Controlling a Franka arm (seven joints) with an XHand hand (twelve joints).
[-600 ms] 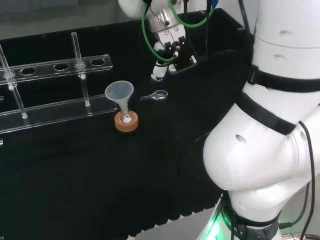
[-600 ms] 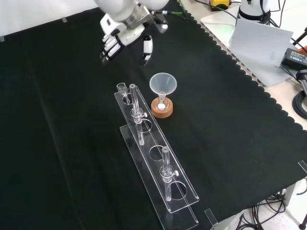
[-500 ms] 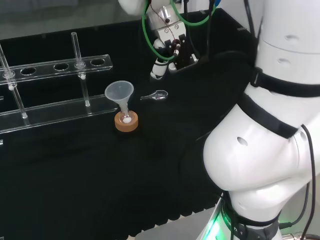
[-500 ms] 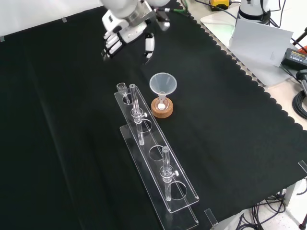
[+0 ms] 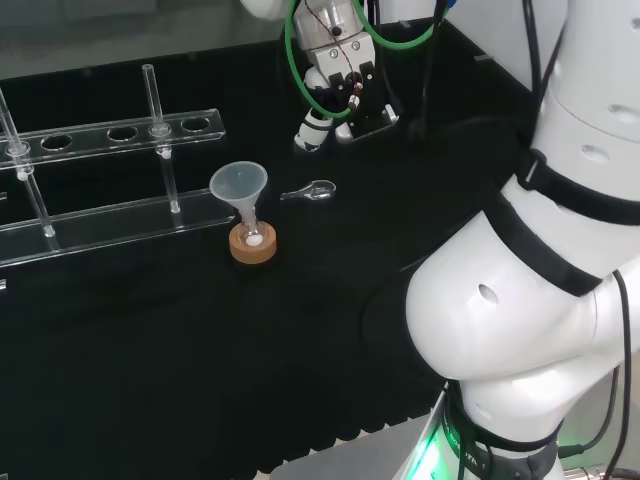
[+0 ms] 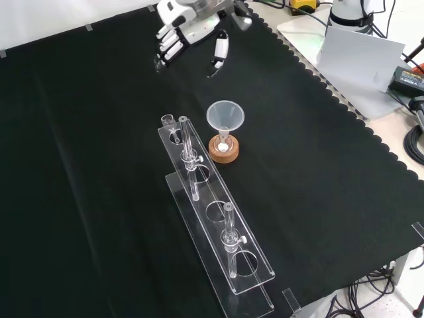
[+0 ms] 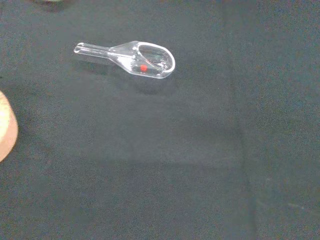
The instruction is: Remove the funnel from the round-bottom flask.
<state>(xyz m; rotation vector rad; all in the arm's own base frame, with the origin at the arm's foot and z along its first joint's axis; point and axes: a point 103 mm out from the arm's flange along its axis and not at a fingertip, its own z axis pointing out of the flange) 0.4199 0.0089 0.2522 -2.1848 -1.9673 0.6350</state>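
A clear plastic funnel (image 5: pixel 238 184) stands upright in the neck of a small round-bottom flask (image 5: pixel 254 238), which rests on a cork ring (image 5: pixel 252 250). The front view shows the funnel (image 6: pixel 225 116) above the cork ring (image 6: pixel 224 152). The hand (image 5: pixel 336 108) hovers above the cloth to the right of and beyond the funnel in the head view, apart from it. In the front view the hand (image 6: pixel 191 32) is higher up than the funnel, its fingers (image 6: pixel 168 48) spread and relaxed, holding nothing.
A small glass scoop (image 5: pixel 310 190) lies on the cloth between funnel and hand; the wrist view shows the scoop (image 7: pixel 136 58) with a red speck inside. A long clear tube rack (image 5: pixel 90 137) with upright tubes stands left of the flask, and shows as the rack (image 6: pixel 207 192) in the front view.
The hand has drifted away from the flask: upward in the head view, and up and to the right in the front view. Funnel, flask and scoop have stayed put.
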